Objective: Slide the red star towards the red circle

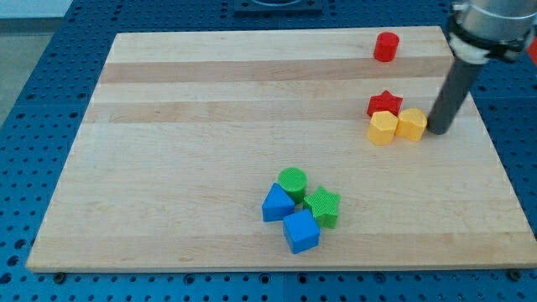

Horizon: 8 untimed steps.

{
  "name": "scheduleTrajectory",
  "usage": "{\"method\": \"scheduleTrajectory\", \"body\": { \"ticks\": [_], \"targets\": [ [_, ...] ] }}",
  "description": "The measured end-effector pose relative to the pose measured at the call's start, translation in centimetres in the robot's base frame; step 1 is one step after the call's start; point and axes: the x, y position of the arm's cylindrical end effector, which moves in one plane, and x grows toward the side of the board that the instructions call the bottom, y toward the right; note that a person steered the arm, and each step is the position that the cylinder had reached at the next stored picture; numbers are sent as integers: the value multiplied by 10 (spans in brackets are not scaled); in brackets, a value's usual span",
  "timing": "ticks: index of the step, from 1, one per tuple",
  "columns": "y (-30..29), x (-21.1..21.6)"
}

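Observation:
The red star (384, 103) lies at the view's right, touching two yellow blocks just below it: a yellow block (383, 128) and a second yellow block (411, 124) to its right. The red circle (386, 47), a short cylinder, stands near the view's top right, well above the star. My tip (438, 130) rests on the board just right of the second yellow block, close to it or touching it, and to the lower right of the star.
A cluster sits at the view's lower middle: a green circle (292, 181), a green star (322, 206), a blue triangle-like block (276, 204) and a blue cube (301, 231). The wooden board (185, 151) lies on a blue perforated table.

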Motion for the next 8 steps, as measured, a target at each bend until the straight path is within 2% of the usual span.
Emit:
{"method": "scheduleTrajectory", "body": {
  "ticks": [2,3,5,8],
  "targets": [
    [-53,-10],
    [-38,-18],
    [-112,-30],
    [-104,-77]
  ]
}}
